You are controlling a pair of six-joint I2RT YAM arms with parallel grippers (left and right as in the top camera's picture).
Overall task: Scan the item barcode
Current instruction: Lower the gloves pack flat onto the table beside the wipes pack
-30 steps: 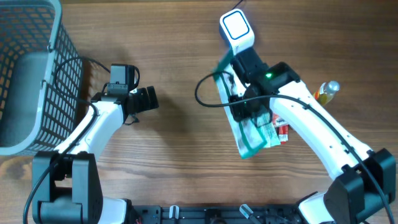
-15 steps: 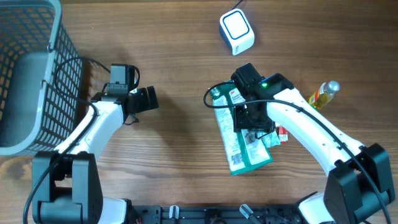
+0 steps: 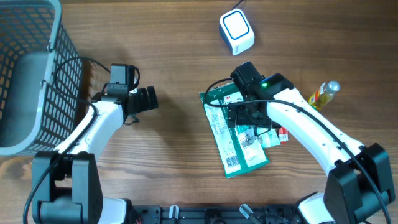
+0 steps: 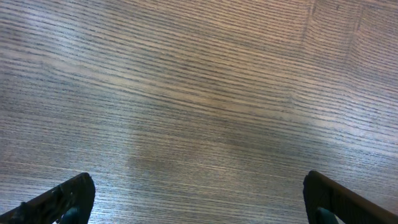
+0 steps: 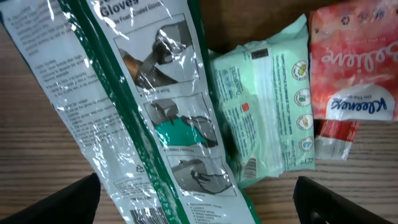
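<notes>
A green and white gloves packet [image 3: 231, 138] lies flat on the wood, its barcode [image 3: 232, 163] near its lower end. My right gripper [image 3: 247, 117] hovers just above the packet's upper half, open and apart from it. In the right wrist view the packet [image 5: 143, 112] fills the left and middle, with both dark fingertips [image 5: 62, 202] spread wide at the bottom corners. The white scanner [image 3: 237, 31] stands at the far side of the table. My left gripper [image 3: 146, 99] is open over bare wood, and nothing lies between its fingers [image 4: 68, 199].
A pale green wipes pack [image 5: 273, 118] and a red tissue pack [image 5: 351, 68] lie beside the gloves packet on its right. A yellow bottle [image 3: 325, 92] lies further right. A grey wire basket [image 3: 31, 74] stands at the left edge.
My right gripper was shut on the gloves packet near the scanner. It has drawn back from the scanner, opened, and the packet now lies flat on the table. The left arm has not moved.
</notes>
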